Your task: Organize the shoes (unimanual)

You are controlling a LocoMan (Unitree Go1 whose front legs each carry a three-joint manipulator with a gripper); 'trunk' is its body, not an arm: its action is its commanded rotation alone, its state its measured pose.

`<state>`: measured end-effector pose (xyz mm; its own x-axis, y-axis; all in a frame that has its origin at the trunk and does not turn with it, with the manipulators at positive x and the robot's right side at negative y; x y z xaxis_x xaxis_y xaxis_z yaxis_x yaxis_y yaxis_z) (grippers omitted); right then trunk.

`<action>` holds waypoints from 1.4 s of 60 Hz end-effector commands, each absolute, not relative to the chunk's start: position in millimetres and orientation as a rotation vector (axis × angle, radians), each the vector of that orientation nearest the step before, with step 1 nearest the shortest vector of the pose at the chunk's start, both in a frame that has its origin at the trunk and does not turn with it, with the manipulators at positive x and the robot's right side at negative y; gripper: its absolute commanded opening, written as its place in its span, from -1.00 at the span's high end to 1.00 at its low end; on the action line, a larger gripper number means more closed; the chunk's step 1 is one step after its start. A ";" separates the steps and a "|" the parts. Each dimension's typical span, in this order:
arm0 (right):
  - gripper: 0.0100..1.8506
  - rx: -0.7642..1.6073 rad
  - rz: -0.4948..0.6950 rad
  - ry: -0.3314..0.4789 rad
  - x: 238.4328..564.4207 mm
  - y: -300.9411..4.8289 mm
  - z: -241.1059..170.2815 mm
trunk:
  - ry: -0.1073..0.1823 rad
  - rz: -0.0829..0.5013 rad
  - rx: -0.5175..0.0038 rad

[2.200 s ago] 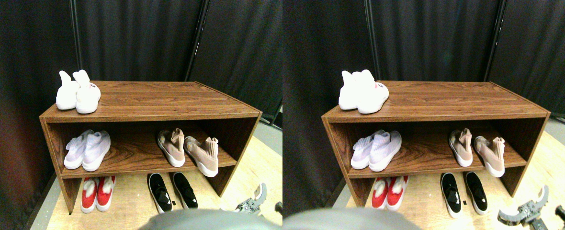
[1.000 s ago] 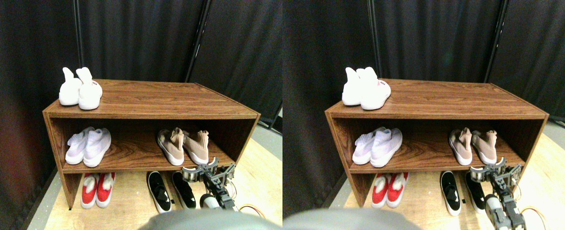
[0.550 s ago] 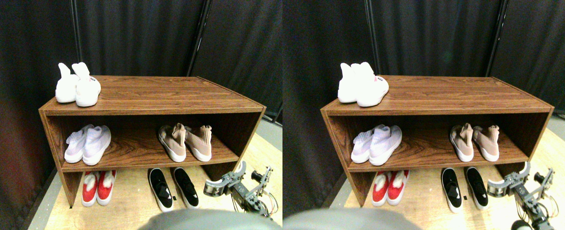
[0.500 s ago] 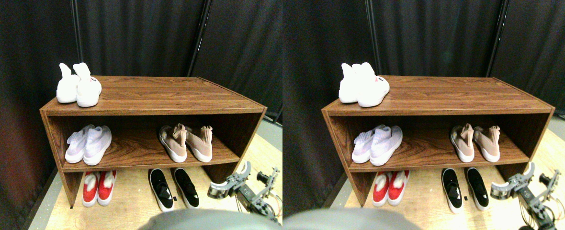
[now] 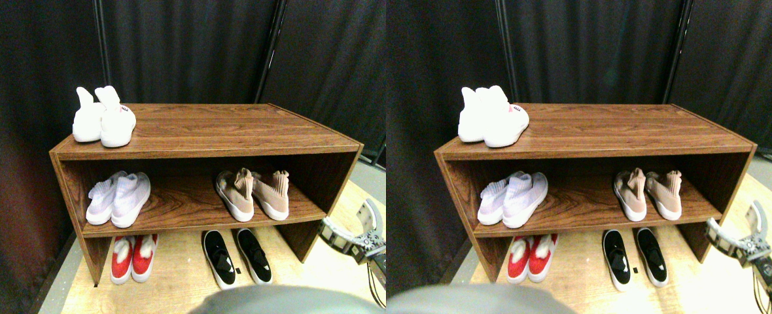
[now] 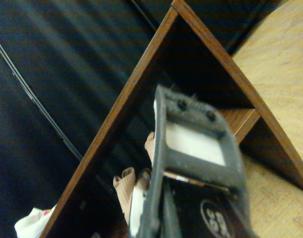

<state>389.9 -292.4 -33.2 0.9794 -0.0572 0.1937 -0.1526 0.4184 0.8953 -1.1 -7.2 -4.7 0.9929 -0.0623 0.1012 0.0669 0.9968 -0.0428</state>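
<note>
Five pairs of shoes are on or under a wooden shelf unit [image 5: 216,134]. A white pair [image 5: 105,119] stands at the top's left end. On the middle shelf a pale-lavender pair [image 5: 118,199] sits left and a dusty-pink pair [image 5: 253,194] sits right, side by side. On the floor below are a red pair [image 5: 133,256] and a black pair [image 5: 235,255]. My right gripper [image 5: 352,224] hovers open and empty just right of the unit's right wall, apart from every shoe. The wrist view shows the pink pair [image 6: 125,186] past the jaw frame.
Black curtains [image 5: 196,46] hang close behind and to the left of the unit. The light wooden floor [image 5: 183,284] extends in front and to the right. The unit's right wall [image 5: 333,190] stands next to the gripper.
The right pink shoe, earlier angled over the shelf edge, now lies straight beside its mate. My gripper left that shoe, drew back low, then rose to the right of the unit.
</note>
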 end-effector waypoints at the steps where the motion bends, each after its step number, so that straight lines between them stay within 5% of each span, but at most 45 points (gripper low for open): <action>1: 0.94 1.123 0.119 -0.239 403.6 -294.0 -25.6 | -0.100 -0.070 -0.077; 45: 0.94 1.248 -0.106 -0.185 509.6 -328.3 -73.0 | -0.111 -0.040 -0.095; 84: 0.94 1.323 -0.178 -0.125 519.0 -297.7 -96.1 | -0.114 -0.035 -0.109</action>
<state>520.7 -303.2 -92.7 0.9752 -0.2210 -0.0124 0.0677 0.2444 0.9673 -0.1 -4.8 -2.7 0.9931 -0.0326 0.1129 0.0422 0.9956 -0.0838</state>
